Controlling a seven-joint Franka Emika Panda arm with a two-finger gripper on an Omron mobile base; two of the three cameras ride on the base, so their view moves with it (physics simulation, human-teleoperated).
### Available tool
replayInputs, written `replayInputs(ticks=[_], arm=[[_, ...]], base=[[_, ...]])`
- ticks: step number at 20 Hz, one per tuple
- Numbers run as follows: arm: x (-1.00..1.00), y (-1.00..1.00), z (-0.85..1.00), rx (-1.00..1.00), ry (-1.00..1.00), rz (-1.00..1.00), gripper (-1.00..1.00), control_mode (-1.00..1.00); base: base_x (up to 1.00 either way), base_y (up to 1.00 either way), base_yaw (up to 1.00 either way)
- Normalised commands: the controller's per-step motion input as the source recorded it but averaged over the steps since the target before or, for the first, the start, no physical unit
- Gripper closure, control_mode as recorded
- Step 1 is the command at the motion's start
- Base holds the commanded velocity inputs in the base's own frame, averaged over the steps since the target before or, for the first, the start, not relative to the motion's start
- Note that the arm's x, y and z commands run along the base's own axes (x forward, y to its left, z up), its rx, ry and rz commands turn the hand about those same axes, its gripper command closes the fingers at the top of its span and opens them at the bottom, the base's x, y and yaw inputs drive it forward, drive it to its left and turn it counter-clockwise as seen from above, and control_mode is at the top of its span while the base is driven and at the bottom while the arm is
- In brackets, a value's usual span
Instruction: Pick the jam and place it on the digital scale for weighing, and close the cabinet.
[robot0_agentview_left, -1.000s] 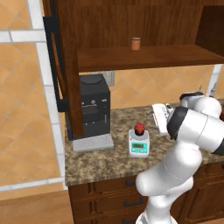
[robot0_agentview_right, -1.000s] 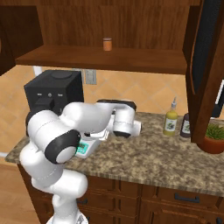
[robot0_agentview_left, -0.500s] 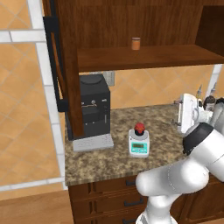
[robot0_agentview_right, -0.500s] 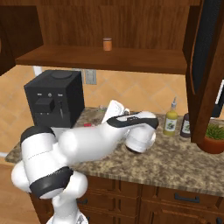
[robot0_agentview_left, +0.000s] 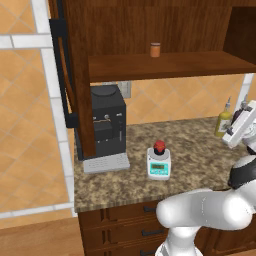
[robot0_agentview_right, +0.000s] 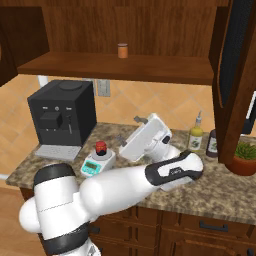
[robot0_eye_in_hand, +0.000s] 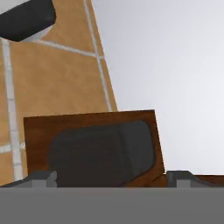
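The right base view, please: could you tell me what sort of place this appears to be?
A home kitchen, rendered: a speckled stone counter carrying a black coffee machine, under a dark-brown wooden wall cabinet.

- This is a home kitchen, drawn by computer rather than filmed.
- A speckled stone counter (robot0_agentview_left: 200, 145) runs along a wall of orange-tan tiles (robot0_agentview_left: 20, 100) with pale grout lines.
- Below the counter sit dark wooden drawers (robot0_agentview_right: 210, 227) with black bar handles.
- Above it hangs a dark-brown wall cabinet (robot0_agentview_left: 165, 30) with a shelf, its doors standing open, and a small orange-brown jar (robot0_agentview_right: 122, 50) on that shelf.
- A black coffee machine (robot0_agentview_right: 61, 117) stands on the counter.
- Beside it is a small white kitchen scale (robot0_agentview_left: 159, 164) bearing a little red-topped jam jar (robot0_agentview_left: 159, 147).
- Bottles (robot0_agentview_right: 196, 138) and a potted plant (robot0_agentview_right: 245, 156) stand further along.
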Motion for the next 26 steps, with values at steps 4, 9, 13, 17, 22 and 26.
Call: replayInputs(ticks=[4,9,13,17,22,26], arm=[[-0.43,-0.79,0.13,0.50,-0.25,-0.09,-1.00,-1.00],[-0.39,-0.63,0.11,0.23,0.10,-0.15,-1.00,-1.00],[-0.51,-0.83,0.03,0.17,0.11,-0.10,-1.00,-1.00],[-0.51,-0.74,0.06,0.12,0.18,-0.04,-1.00,-1.00],[-0.09,-0.43,0.02,0.04,0.24,-0.01,-1.00,-1.00],[0.00,-0.11,-0.07,0.00,0.06,0.00,-1.00,-1.00]], base=[[0.00,0.00,0.00],[0.00,0.00,0.00],[0.00,0.00,0.00],[0.00,0.00,0.00],[0.00,0.00,0.00],[0.00,0.00,0.00]])
